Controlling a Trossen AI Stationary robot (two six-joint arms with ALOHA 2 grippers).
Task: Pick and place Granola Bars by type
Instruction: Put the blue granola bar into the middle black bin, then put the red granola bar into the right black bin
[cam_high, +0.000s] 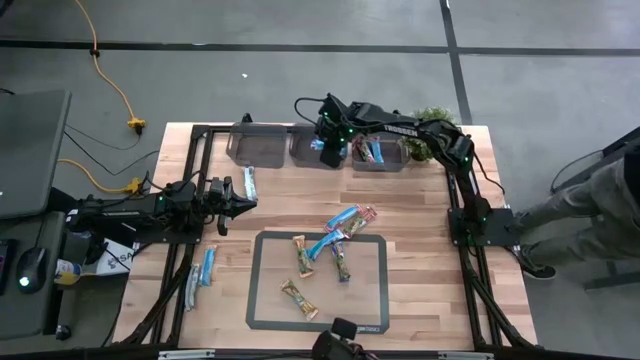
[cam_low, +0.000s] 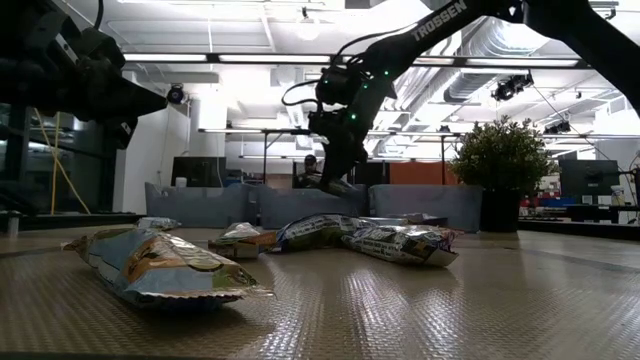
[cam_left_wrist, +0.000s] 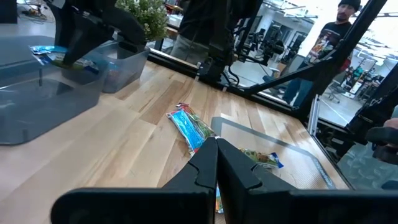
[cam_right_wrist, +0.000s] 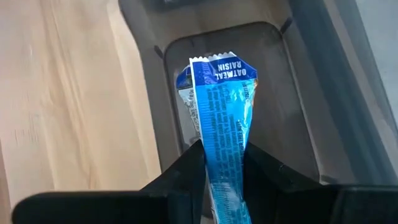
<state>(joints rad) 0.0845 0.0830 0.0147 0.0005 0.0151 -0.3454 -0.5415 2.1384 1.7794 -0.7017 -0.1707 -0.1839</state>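
My right gripper (cam_high: 325, 150) hangs over the second clear bin (cam_high: 305, 148) at the far edge, shut on a bright blue granola bar (cam_right_wrist: 221, 99). The bar's free end (cam_right_wrist: 217, 67) points into that bin (cam_right_wrist: 280, 93). Several more bars lie on and beside the dark mat (cam_high: 372, 300), among them a blue one (cam_high: 340, 220) and a tan one (cam_high: 298, 298). Three pale bars (cam_high: 250, 182) (cam_high: 207, 265) (cam_high: 192, 285) rest flat on the wood at the left. My left gripper (cam_high: 245, 205) waits shut, level, at the table's left. My right gripper pinches the blue bar between its two fingers (cam_right_wrist: 189, 168), on the stretch near its back end (cam_right_wrist: 225, 140). The fingers slant down from above and the bar runs along them. Its printed end reaches out ahead over the bin's floor; I cannot tell whether it touches.
Three clear bins stand in a row at the far edge: one to the left (cam_high: 258, 145), and one to the right (cam_high: 378, 152) with bars inside. A potted plant (cam_high: 430, 145) stands beside them. A person (cam_left_wrist: 329, 43) stands beyond the table's right side.
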